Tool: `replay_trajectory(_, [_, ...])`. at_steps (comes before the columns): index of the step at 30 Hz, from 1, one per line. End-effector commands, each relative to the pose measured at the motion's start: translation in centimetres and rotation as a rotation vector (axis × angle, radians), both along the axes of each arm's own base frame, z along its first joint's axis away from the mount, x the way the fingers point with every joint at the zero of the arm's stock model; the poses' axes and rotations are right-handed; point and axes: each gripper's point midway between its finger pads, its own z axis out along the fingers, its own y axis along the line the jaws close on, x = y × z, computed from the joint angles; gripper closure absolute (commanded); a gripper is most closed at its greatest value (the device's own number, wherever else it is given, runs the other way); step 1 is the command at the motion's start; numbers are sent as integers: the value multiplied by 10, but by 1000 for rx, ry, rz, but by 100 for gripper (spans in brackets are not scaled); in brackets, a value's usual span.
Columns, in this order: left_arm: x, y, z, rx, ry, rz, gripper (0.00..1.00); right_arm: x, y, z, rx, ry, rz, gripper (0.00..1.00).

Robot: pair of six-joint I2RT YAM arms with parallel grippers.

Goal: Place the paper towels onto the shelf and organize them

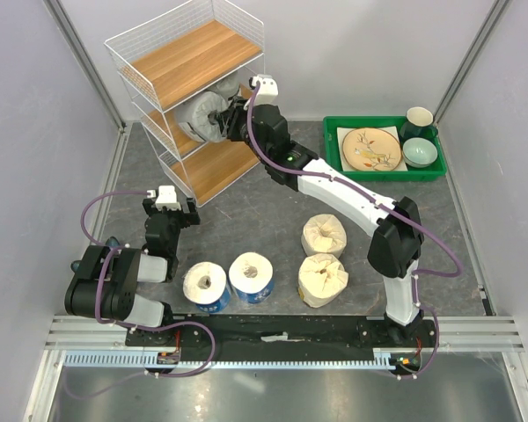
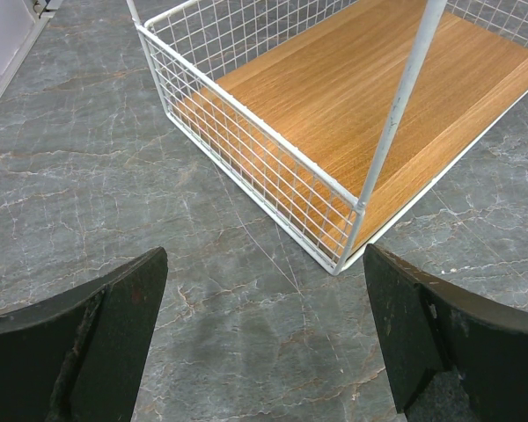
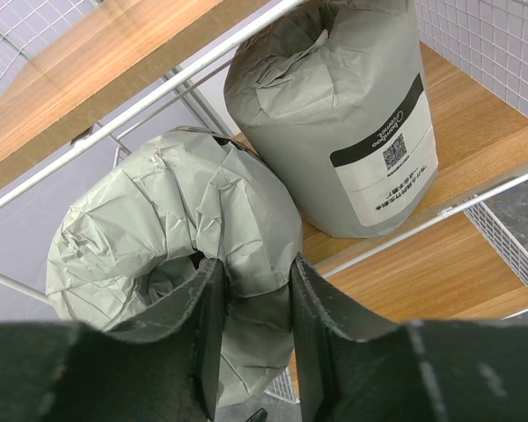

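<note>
My right gripper [image 1: 233, 119] reaches into the white wire shelf [image 1: 187, 54] at its middle tier. It is opening on a grey-wrapped paper towel roll [image 3: 158, 229] lying on its side, one finger in the hollow core, the other on the outer wall. A second grey roll [image 3: 334, 114] stands upright on that tier [image 3: 475, 123] just behind. Two blue-wrapped rolls [image 1: 205, 286] [image 1: 252, 277] and two cream rolls [image 1: 325, 235] [image 1: 322, 279] stand on the table. My left gripper [image 2: 265, 251] hangs open over the table near the bottom tier [image 2: 352, 97], holding nothing.
A green tray [image 1: 331, 149] at the back right holds a patterned plate [image 1: 370, 148], a dark cup [image 1: 419, 120] and a pale bowl [image 1: 420, 152]. Grey walls close in both sides. The right arm stretches diagonally across the table's middle.
</note>
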Motion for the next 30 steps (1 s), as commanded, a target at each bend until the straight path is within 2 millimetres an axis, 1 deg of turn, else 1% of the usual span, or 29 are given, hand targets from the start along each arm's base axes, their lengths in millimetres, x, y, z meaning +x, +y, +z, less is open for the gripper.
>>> replay_trajectory(1, [7,1,18,-5,-63,9,0,1,-2,39,88,-84,-24,59])
replay_trajectory(2, [7,1,18,-7,-63,9,0,1,-2,40,92,-85,-24,59])
replay_trajectory(6, [7,1,18,-7,-63,9,0,2,-2,44,98,-93,-24,52])
replay_trajectory(11, [7,1,18,-7,-63,9,0,2,1,46,111,-95,-19,51])
replay_trajectory(22, [7,1,18,-7,-63,9,0,5,9,55,152,-105,-3,48])
replay_trajectory(30, [7,1,17,-7,-62,9,0,2,11,68,184,-134,11,46])
